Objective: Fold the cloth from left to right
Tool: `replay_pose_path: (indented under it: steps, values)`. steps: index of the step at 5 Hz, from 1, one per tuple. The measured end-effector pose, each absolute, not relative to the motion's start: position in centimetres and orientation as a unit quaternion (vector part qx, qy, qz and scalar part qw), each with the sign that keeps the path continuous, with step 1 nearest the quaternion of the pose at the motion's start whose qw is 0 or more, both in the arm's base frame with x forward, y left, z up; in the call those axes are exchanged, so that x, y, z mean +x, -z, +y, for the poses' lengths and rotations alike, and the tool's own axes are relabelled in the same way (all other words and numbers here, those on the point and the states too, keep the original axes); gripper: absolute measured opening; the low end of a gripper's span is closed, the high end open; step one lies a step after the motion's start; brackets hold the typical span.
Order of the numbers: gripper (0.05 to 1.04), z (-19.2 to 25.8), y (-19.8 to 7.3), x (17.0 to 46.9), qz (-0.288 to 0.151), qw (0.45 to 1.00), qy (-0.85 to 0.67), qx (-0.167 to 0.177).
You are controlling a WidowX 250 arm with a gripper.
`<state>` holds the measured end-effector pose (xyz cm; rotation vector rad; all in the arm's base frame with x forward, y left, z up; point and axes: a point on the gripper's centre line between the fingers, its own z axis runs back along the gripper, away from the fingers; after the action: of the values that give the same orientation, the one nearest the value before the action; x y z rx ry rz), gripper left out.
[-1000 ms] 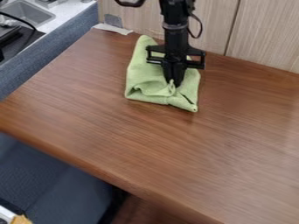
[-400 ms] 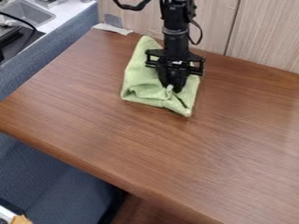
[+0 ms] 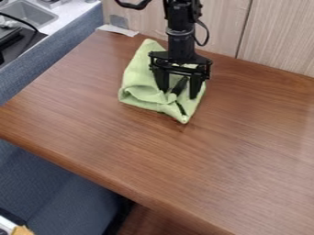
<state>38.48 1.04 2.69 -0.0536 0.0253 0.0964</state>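
The black gripper (image 3: pixel 178 92) hangs over the right half of the green cloth (image 3: pixel 140 85), its two fingers spread wide. Between the fingers a raised fold of the cloth shows, with dark patches beside it. The cloth lies crumpled near the back of the wooden table, its lower corner pointing toward the front. Part of the cloth's upper right side is hidden behind the gripper. Whether the fingertips touch the cloth cannot be told.
The brown wooden table (image 3: pixel 147 156) stretches to the front and right. A light wood panel (image 3: pixel 276 36) stands along its back edge. A whitish scrap (image 3: pixel 118 30) lies at the back left corner, with a sink (image 3: pixel 29 13) beyond.
The gripper has opened from shut on the cloth and shifted slightly left. The cloth's lower part has swung left, and its bottom corner sits a little lower and further left.
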Motion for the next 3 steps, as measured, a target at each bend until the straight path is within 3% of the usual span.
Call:
replay_pose_path:
  steps: [3]
  values:
    - [1.001,0.6,-8.4,38.2,-0.039,0.999,0.011,-0.006]
